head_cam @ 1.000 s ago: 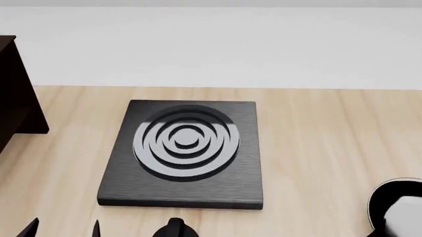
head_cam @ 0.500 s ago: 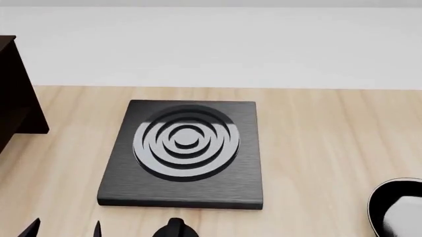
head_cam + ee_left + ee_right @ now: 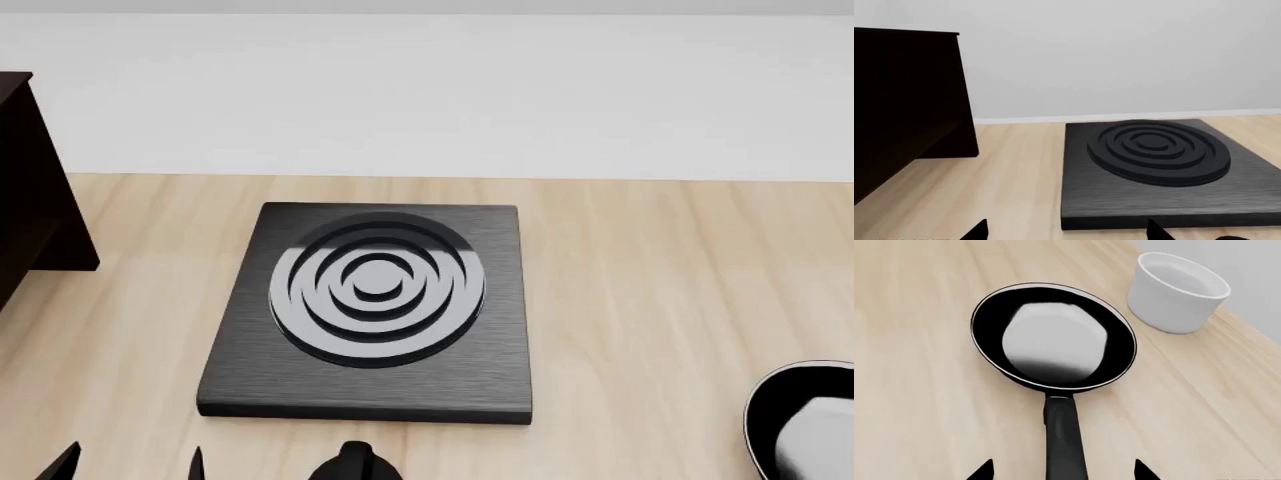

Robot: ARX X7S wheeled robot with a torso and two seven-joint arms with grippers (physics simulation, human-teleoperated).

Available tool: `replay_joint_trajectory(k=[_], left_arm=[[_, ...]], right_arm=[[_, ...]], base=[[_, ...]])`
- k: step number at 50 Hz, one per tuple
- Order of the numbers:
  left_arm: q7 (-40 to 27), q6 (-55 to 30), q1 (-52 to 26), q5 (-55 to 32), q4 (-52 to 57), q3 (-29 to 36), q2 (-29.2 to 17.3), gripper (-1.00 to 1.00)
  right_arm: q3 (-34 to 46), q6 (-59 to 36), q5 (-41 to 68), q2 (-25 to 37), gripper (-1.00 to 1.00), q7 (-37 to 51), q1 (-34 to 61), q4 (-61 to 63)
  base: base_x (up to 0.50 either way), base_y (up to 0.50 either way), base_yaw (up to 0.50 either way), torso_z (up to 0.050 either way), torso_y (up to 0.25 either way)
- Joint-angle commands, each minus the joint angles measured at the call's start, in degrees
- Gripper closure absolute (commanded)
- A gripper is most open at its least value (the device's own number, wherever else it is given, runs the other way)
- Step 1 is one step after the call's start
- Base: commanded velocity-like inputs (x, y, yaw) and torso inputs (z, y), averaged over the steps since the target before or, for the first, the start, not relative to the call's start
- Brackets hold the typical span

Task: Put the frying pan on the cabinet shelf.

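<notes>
Nothing much has shifted over the last second: the frying pan (image 3: 805,420), cut off at the head view's right edge, sits where it was. It still lies on the table (image 3: 641,300), ungrasped. Right fingers (image 3: 981,471) are spread wide either side of its handle, gripping nothing. Left fingers (image 3: 977,231) show only tips, apart and empty. Just a corner of the cabinet shelf (image 3: 904,95) is visible.
</notes>
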State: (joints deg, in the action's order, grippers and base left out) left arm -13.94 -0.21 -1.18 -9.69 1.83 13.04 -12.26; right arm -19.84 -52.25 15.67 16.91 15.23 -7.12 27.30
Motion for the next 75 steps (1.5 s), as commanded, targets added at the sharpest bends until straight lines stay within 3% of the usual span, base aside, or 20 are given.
replay_joint_trajectory(k=[1,26,37,38,58,75], left_arm=[[-0.2,0.6,-0.5,-0.3,-1.2,0.1,-0.1,-1.00],[-0.9,0.8,-0.3,-0.5,-1.1,0.7,-0.6,-1.00],[-1.4,0.8,-0.2,-0.3,-1.2,1.1,-0.8,-1.00],[-1.4,0.8,-0.3,-0.3,-1.2,1.2,-0.8,-1.00],[-1.5,2.0,-0.7,-0.6,-2.7,1.6,-1.0,-1.00],[-2.2,1.2,-0.5,-1.1,-1.4,1.8,-1.5,-1.00]], right_arm=[[3.0,-0.2,-0.4,1.8,-1.00,-1.6,3.8,-8.3],[3.3,-2.0,-0.5,8.0,-1.00,-4.7,9.3,-22.5],[3.0,0.1,0.9,6.3,-1.00,-6.1,9.3,-24.7],[3.2,-0.3,0.8,6.4,1.00,-6.0,9.0,-24.0],[2.8,-7.2,1.6,7.9,1.00,-3.1,6.6,-6.1],[9.3,-24.3,4.3,11.1,1.00,-0.1,19.4,8.6]], base=[[0.00,0.00,0.00,0.000,0.000],[0.00,0.00,0.00,0.000,0.000],[0.00,0.00,0.00,0.000,0.000],[0.01,0.00,0.00,0.000,0.000],[0.00,0.00,0.00,0.000,0.000],[0.00,0.00,0.00,0.000,0.002]])
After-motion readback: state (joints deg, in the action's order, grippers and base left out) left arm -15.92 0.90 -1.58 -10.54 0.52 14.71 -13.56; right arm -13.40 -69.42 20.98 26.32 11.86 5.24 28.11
